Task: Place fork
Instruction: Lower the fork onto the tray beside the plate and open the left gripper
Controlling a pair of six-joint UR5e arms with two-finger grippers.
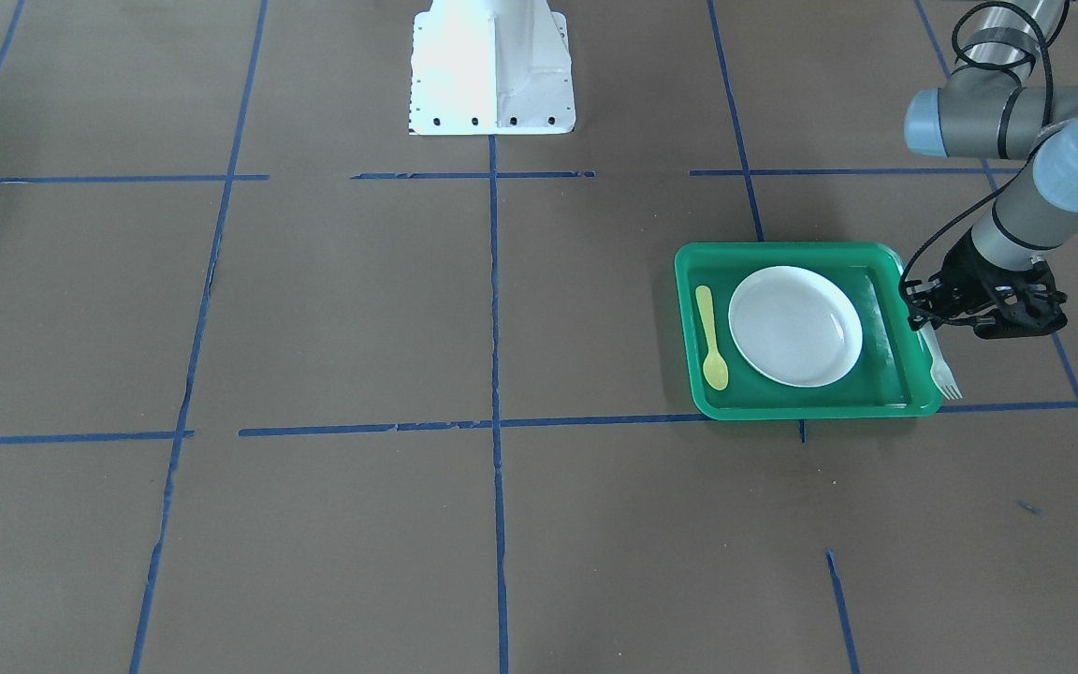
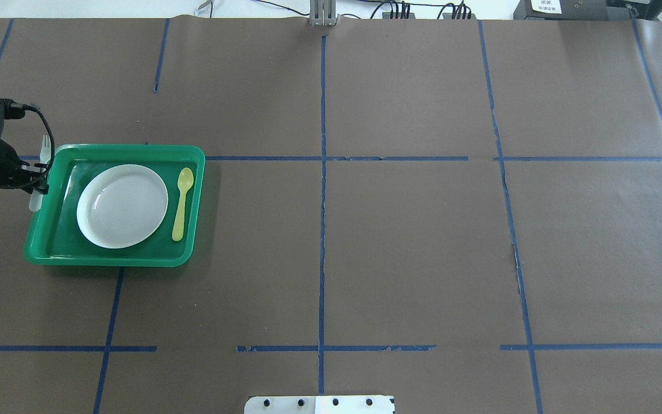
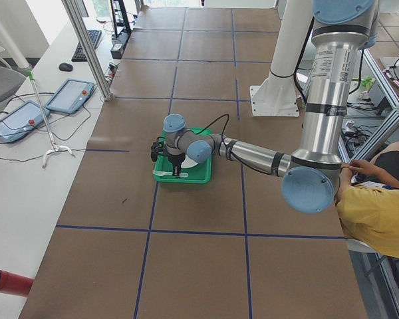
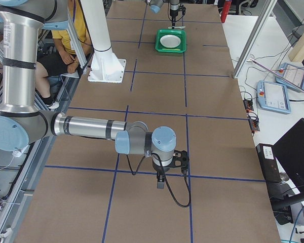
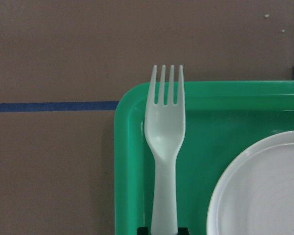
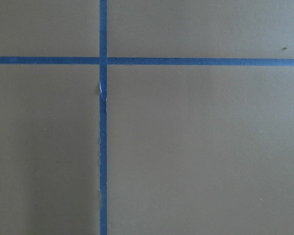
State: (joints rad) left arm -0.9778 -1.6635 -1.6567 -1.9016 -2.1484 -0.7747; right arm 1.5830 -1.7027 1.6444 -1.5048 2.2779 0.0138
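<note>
**Left gripper.** The left gripper (image 1: pixel 923 316) is closed on the handle of the white plastic fork (image 1: pixel 941 367). In the left wrist view the handle runs down into a dark part of the gripper at the bottom edge. The fingers themselves are cut off there.

**Fork position.** The fork is held at the robot's left side of the green tray (image 1: pixel 810 409), roughly parallel to that side, with its tines pointing away from the robot.
- In the left wrist view the fork (image 5: pixel 165 142) lies over the tray's corner, with the tines crossing the far rim.
- In the overhead view the fork (image 2: pixel 45 150) appears just outside the rim, and the gripper (image 2: pixel 35 181) covers its middle.
- Whether the fork touches the tray cannot be determined.

**Tray contents.** A white plate (image 1: pixel 793 326) sits in the middle of the tray. A yellow spoon (image 1: pixel 710 337) lies beside the plate on the side opposite the fork.

**Right gripper.** The right gripper (image 4: pixel 161 181) hangs low over the brown table (image 4: pixel 218 142), well apart from the tray. It shows only in the exterior right view, so its opening cannot be determined. The right wrist view shows only the table and blue tape lines.
</note>
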